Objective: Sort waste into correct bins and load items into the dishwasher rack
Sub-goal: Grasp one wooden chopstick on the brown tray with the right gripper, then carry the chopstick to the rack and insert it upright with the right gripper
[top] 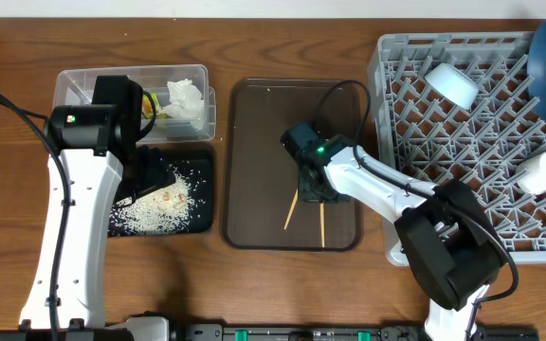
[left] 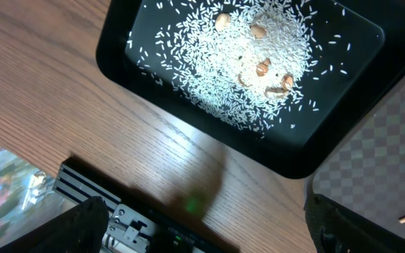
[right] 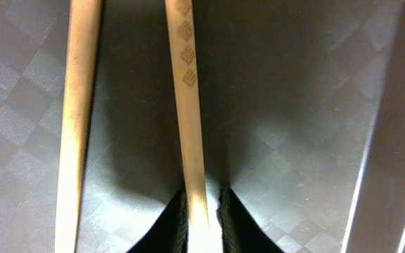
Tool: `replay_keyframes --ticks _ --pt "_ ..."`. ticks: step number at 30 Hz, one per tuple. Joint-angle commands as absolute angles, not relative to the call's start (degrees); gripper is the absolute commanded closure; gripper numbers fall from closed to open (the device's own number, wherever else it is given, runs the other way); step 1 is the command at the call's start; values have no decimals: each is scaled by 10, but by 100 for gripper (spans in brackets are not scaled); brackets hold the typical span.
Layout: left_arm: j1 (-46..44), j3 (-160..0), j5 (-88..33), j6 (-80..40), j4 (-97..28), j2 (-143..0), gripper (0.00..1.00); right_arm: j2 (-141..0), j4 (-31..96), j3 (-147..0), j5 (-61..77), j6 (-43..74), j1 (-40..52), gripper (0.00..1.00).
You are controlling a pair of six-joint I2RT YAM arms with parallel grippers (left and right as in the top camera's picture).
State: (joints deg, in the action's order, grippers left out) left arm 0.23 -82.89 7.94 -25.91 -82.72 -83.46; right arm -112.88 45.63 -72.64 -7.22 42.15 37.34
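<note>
Right wrist view: our right claw (right: 202, 228) is closing around one chopstick (right: 188, 105), which lies on the brown tray (right: 294, 105) beside the second chopstick (right: 79, 105). Our left claw (left: 209, 225) hangs spread wide over the bench (left: 48, 105), near the black tray (left: 111, 49) of rice (left: 238, 63).
</note>
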Motion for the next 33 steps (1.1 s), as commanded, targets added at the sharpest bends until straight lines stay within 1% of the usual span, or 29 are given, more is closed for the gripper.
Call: replay_keyframes --ticks 1,6,8,10,11,20,27,33 --pt "5 -826 91 -266 -831 -826 8 -1138 458 -726 -83 419 367 86" --pt "5 -826 91 -266 -831 -826 8 -1138 451 -726 -44 339 364 86" --pt "5 -826 91 -267 -831 -826 8 -1138 455 -726 -44 333 364 90" --pt "5 -826 91 -267 -831 -826 8 -1138 459 -726 -44 333 363 97" --pt "5 -826 91 -266 -831 -826 8 -1138 459 -726 -44 333 361 99" --pt "5 -826 91 -266 -831 -826 8 -1135 492 -740 -40 318 336 99" --pt "5 -826 91 -266 -832 -826 8 -1075 549 -803 -41 224 292 99" --pt "5 -826 91 -266 -831 -826 8 -983 582 -849 -41 148 222 99"
